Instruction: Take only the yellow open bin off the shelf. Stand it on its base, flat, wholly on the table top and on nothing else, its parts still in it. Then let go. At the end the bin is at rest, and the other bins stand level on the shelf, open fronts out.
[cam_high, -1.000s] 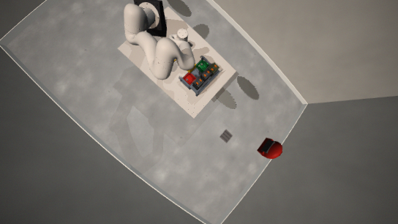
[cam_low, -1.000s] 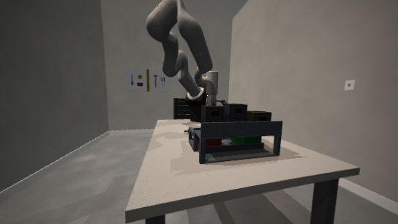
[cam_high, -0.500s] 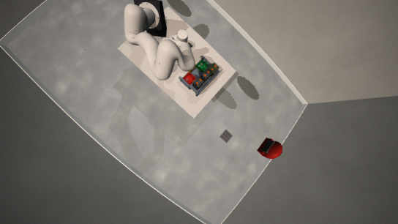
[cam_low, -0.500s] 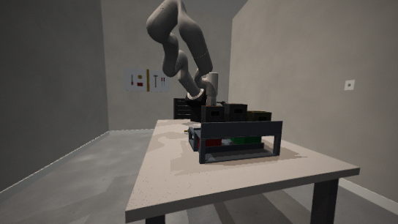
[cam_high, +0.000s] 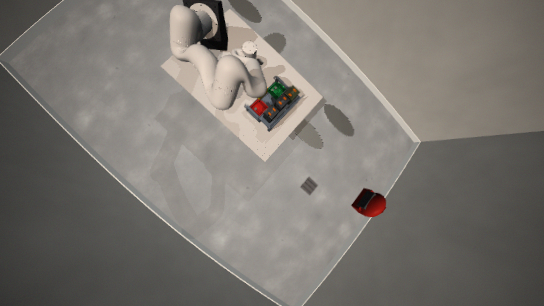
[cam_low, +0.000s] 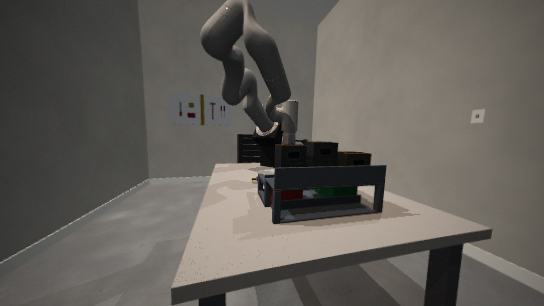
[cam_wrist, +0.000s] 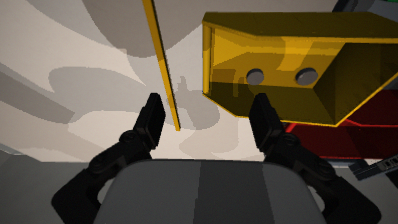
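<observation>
The gripper (cam_wrist: 206, 122) is hanging fully spread w/ nothing between the fingers, looking down at the yellow bin (cam_wrist: 295, 75), which is sitting on the lower tier of the shelf (cam_low: 330, 176), its corner sticking out over the table (cam_low: 235, 240). The bin's open side w/ two round grey parts inside is facing the wrist cam; a red bin (cam_wrist: 365, 135) is peeking out beside it on the same tier. One dark finger (cam_wrist: 265, 122) is overlapping the bin's lower edge in view, the other finger (cam_wrist: 152, 120) is sitting out over bare table beside a thin yellow strip (cam_wrist: 162, 65), identity unclear. Main risk, imo: the jaws are straddling one corner rather than the wall, so closing here is likely pinching a corner or nothing at all, and the bin could be twisting or tipping on the pull, spilling its parts. Can't tell whether the right finger is touching the bin or just in front of it. Second risk: dragging the bin out w/ a skewed grip could be nudging the neighbouring bins on the lower tier, seen red and green in the exterior view, off level. Third: releasing it w/ part of the base over the shelf frame instead of wholly on the table.
</observation>
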